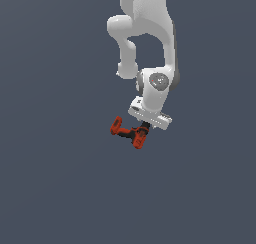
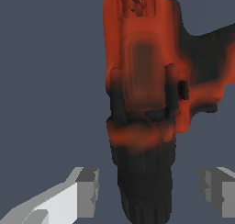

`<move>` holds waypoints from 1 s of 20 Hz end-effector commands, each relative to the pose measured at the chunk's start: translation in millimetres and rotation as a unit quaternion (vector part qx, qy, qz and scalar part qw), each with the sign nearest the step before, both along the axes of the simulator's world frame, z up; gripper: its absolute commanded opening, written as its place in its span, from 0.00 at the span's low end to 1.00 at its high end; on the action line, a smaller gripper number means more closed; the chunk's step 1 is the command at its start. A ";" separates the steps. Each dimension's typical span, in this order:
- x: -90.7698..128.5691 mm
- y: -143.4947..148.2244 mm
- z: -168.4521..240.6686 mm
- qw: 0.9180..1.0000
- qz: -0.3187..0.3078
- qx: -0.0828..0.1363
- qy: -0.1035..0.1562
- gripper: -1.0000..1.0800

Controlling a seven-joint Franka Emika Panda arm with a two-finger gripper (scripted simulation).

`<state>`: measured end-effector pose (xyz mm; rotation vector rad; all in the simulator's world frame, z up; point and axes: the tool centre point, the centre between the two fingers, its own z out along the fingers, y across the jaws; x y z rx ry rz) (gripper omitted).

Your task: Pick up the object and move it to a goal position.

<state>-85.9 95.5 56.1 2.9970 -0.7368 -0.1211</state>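
The red-orange drill with black patches (image 1: pixel 126 132) lies on the flat grey-blue ground, just below the white hand. In the wrist view the drill (image 2: pixel 142 58) fills the middle of the picture, and its black ribbed nose sits between the two fingers. My gripper (image 1: pixel 145 126) is right over the end of the drill on the exterior view's right. In the wrist view my gripper (image 2: pixel 149 193) is open. One grey finger (image 2: pixel 86 193) and the other (image 2: pixel 215 191) stand on either side of the black nose, with a gap on each side.
The white arm (image 1: pixel 150 28) comes down from the top of the exterior view. The plain grey-blue ground (image 1: pixel 55 178) spreads all around, and no other object shows on it.
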 end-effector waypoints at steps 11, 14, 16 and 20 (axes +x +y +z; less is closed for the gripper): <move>-3.6 -0.6 -27.1 1.000 -0.001 0.000 0.000 0.81; -4.1 -0.9 -30.3 1.000 -0.002 0.000 0.000 0.81; -4.1 -0.9 -30.3 1.000 -0.002 0.000 0.000 0.00; -4.1 -0.9 -30.3 1.000 -0.002 0.000 0.000 0.00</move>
